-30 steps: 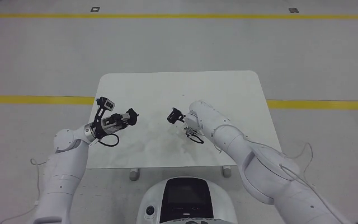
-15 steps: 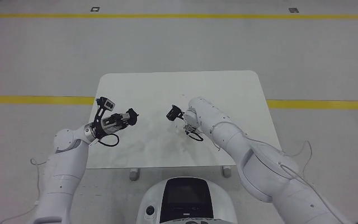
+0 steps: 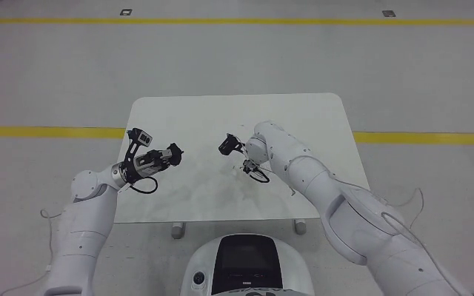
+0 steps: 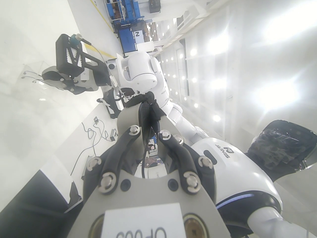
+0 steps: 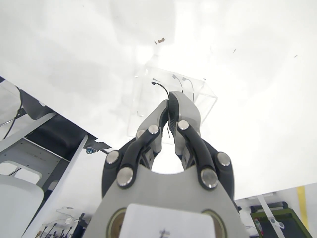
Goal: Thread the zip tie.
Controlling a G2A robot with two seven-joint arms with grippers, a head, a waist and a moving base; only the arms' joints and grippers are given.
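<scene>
One zip tie [image 5: 162, 87] clamped in right gripper [image 5: 169, 101], one black strip [image 4: 145, 121] pinched in left gripper [image 4: 146, 107], one clear box [image 5: 206, 97].

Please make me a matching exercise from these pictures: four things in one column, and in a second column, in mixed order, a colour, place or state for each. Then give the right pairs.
Things
A. zip tie
B. clear box
C. left gripper
D. table

Descriptions
1. white, with rounded corners
2. held above the table's left part
3. thin and black, clamped in the right gripper
4. transparent, standing on the table

Pairs: A-3, B-4, C-2, D-1
</scene>
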